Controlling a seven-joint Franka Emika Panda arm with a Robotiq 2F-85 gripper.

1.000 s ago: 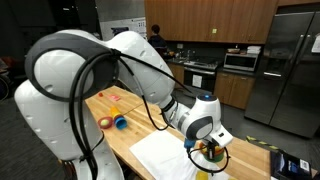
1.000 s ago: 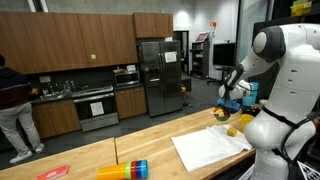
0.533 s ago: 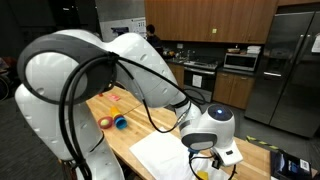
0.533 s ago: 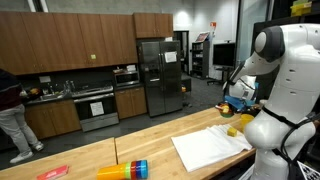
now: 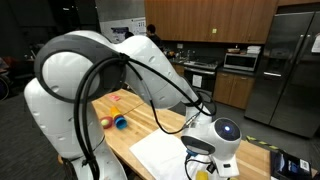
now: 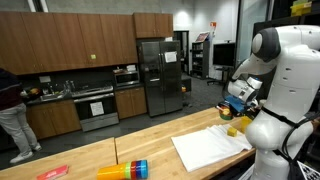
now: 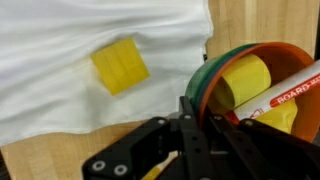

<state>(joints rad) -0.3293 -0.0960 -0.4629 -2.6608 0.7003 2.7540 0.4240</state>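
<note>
We see the gripper [image 7: 192, 118], jaws closed on the rim of the lifted bowl [image 7: 262, 50], where the marker [image 7: 290, 88] already lies; the block [image 7: 120, 67] sits apart on the cloth [image 7: 60, 70].

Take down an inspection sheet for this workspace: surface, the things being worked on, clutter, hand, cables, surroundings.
Surface: wooden counter, with a white cloth spread on it.
Job's things: nested bowls holding a marker and a yellow piece.
Clutter: yellow block on the cloth; stacked cups and a red item at the counter's other end.
Grippers: hand shut, at the bowls' rim; it grips them.
Cables: black cables looped along the arm.
Surroundings: kitchen with a fridge and a person.
</note>
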